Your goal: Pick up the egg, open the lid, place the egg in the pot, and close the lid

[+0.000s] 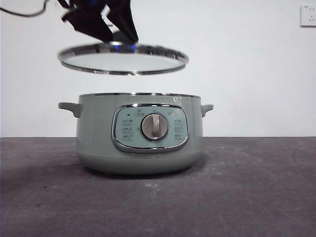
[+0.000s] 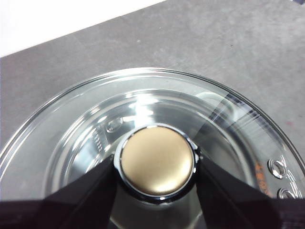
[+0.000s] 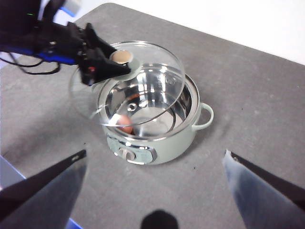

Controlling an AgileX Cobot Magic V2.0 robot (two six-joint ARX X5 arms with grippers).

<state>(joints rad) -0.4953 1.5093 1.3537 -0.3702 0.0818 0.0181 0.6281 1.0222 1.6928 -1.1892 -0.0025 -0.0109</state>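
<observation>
The pale green pot [image 1: 138,143] stands open on the dark table, dial facing the front view. My left gripper [image 1: 120,35] is shut on the knob [image 2: 157,160] of the glass lid [image 1: 122,58] and holds the lid, slightly tilted, in the air above the pot and a little to its left. In the right wrist view the lid [image 3: 143,76] hangs over the pot [image 3: 176,138], and the reddish-brown egg [image 3: 125,125] lies inside on the steel bottom. My right gripper [image 3: 155,153] is open and empty, high above the table in front of the pot.
A wall socket [image 1: 308,15] is at the top right of the white wall. A black cable [image 1: 24,12] hangs at the top left. The dark grey table [image 1: 256,187] spreads around the pot.
</observation>
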